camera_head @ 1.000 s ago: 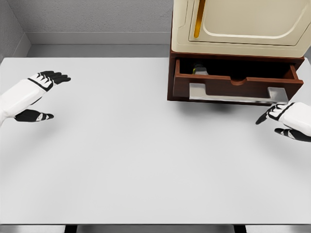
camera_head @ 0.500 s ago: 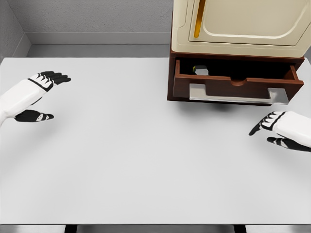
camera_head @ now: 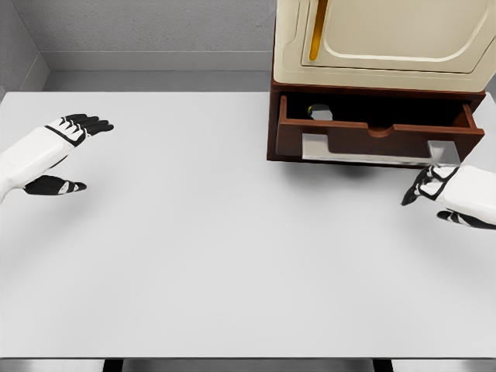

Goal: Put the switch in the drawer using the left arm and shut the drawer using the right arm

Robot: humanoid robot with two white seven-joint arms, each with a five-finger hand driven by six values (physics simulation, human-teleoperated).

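Your switch point(camera_head: 319, 113) already lies inside the open drawer point(camera_head: 372, 133); left hand point(camera_head: 58, 151) idles open, well left of it; right hand point(camera_head: 449, 194), fingers loose and empty, waits just below the drawer's front to push.

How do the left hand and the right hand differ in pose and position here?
The left hand sits at the table's far left edge, away from the cabinet; the right hand is just in front of the open drawer. The left's fingers point up-right, the right's point left. Both are open and empty.

A simulated test bench: plain white rectangular table point(camera_head: 201, 263), bare grey walls point(camera_head: 147, 27), one cream-and-brown wooden cabinet point(camera_head: 380, 46)
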